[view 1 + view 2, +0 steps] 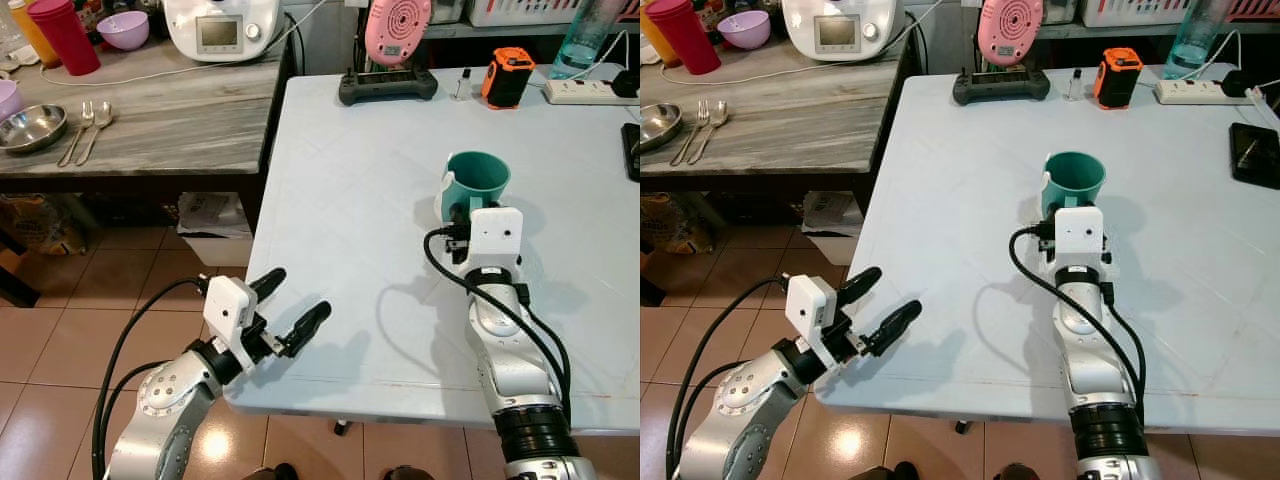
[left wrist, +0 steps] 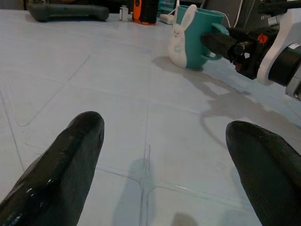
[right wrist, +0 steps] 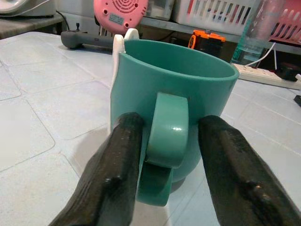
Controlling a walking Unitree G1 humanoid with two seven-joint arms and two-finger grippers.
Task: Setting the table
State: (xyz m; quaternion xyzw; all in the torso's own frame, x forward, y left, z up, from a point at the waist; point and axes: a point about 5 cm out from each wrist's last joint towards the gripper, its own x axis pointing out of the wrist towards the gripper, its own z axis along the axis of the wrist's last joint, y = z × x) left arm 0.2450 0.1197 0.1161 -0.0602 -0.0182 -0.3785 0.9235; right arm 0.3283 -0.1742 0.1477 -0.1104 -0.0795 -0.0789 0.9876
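Standing upright on the pale blue bench [image 1: 330, 180], toward its middle, a teal mug [image 1: 476, 180] with a white rabbit shape on its side. Reaching from the near edge, the right tool [image 3: 162, 146], its two black fingers [image 3: 117, 165] straddling the mug's handle, one on each side; cannot tell whether gripping or only close beside it. Hovering at the bench's near left corner, the left tool [image 1: 295, 305], fingers spread wide and holding nothing. Lying along the far edge, a dark controller [image 1: 388, 84], an orange box [image 1: 507, 76] and a power strip [image 1: 588, 91]. Sitting on a grey side bench [image 1: 150, 110] to the left, a steel bowl [image 1: 32, 127], fork and spoon [image 1: 96, 125].
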